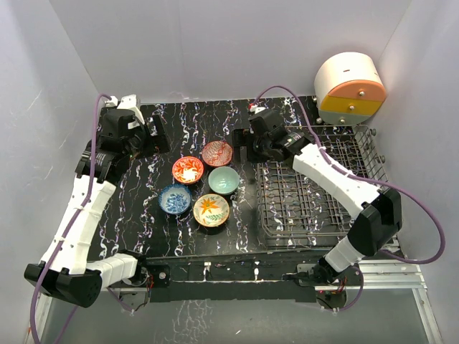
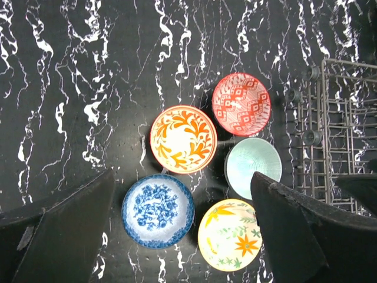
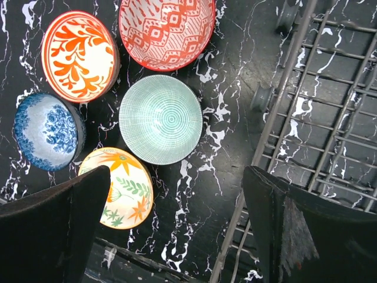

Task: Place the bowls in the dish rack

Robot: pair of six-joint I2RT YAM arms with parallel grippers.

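Five bowls sit clustered on the black marbled table: orange-red (image 1: pixel 188 170), red-pink (image 1: pixel 216 153), pale teal (image 1: pixel 224 180), blue patterned (image 1: pixel 174 198) and cream with an orange flower (image 1: pixel 211 209). The grey wire dish rack (image 1: pixel 315 193) stands to their right with no bowl in it. My left gripper (image 1: pixel 156 136) hovers open and empty, up and to the left of the bowls. My right gripper (image 1: pixel 247 148) hovers open and empty between the red-pink bowl and the rack's far left corner. The left wrist view shows the blue bowl (image 2: pixel 158 210) and cream bowl (image 2: pixel 230 234) between my fingers (image 2: pixel 65 236). The right wrist view shows the teal bowl (image 3: pixel 161 119) and the rack's edge (image 3: pixel 318 118).
A rounded white, orange and yellow drawer unit (image 1: pixel 349 89) stands at the far right behind the rack. White walls close in the table on three sides. The right arm stretches across the rack.
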